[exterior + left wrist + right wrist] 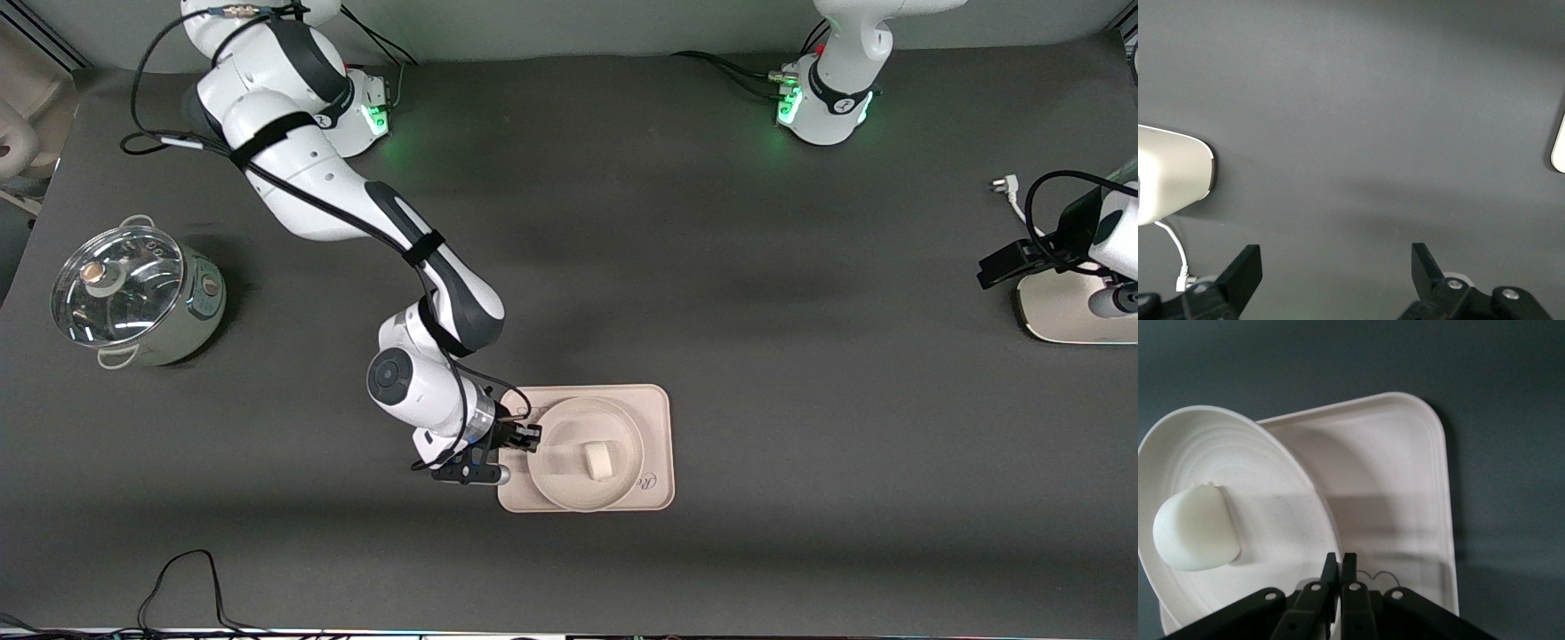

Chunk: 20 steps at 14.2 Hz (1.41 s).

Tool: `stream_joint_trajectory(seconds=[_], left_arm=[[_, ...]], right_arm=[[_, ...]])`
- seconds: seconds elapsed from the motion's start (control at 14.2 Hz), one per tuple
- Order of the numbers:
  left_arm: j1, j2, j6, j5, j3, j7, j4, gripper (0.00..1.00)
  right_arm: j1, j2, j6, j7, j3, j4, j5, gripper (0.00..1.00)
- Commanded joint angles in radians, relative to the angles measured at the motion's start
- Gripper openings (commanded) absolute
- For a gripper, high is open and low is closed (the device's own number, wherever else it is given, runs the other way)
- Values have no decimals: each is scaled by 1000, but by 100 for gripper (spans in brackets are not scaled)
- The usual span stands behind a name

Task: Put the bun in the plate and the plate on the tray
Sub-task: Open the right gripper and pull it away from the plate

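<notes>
The tray (656, 418) lies flat on the dark tabletop (711, 267), in the half nearer the front camera and about midway between the two arms' ends. The plate (562, 478) sits on the tray, covering most of its surface; in the right wrist view the plate appears tilted, its rim raised on the side where it is gripped. The bun (598, 461) rests inside the plate, at about 3 o'clock from the plate centre in the front view, clear of the rim. The right pincer (526, 436) is at the 9 o'clock edge of the plate; its fingers (1330, 577) stand together, clamped on the plate rim. The left pincer (1337, 267) waits above bare tabletop at the left arm's end, fingers wide apart and holding nothing. Beside it a white device (1171, 175) with a white cable stands on the tabletop. A cream-white pot (138, 295) with a glass lid stands at the right arm's end, at about 10 o'clock from the tray, well apart from it.
</notes>
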Motion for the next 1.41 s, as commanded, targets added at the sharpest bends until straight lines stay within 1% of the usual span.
stream_joint_trajectory(seconds=[0.0, 0.14, 0.21, 0.35, 0.49, 0.57, 0.71, 0.85, 0.92, 1.13, 1.34], left_arm=[[13, 3, -7, -21, -9, 18, 12, 100], [11, 3, -6, -26, -9, 18, 10, 100], [10, 3, -7, -53, -9, 1, 13, 100], [14, -2, -21, -55, -9, 2, 17, 100], [27, 0, -24, -58, -3, 18, 21, 100], [28, -3, -35, -58, -3, 19, 23, 100], [28, -5, -81, -60, -1, 18, 24, 100], [27, 1, -72, -60, -3, 9, 24, 100], [25, 5, -68, -61, -3, 4, 24, 100], [27, 5, -79, -63, -3, 5, 23, 100], [27, 5, -85, -63, -3, 7, 23, 100]], right_arm=[[2, 14, -8, -15, 10, 51, -6, 29], [4, 7, -8, -18, 8, 47, -12, 99], [5, 0, -8, -18, 8, 50, -12, 100], [4, -45, -27, -18, 7, 44, -17, 100], [4, -116, -121, -20, 4, 27, -20, 100], [-1, -169, -171, -20, 2, -16, -18, 100], [-16, -304, -233, -23, -13, -152, -18, 100], [-47, -456, -305, -35, -22, -278, -18, 100], [-52, -530, -357, -56, -33, -321, -18, 100], [-55, -721, -544, -142, -142, -398, -18, 100], [-56, -906, -624, -161, -223, -513, -18, 100]])
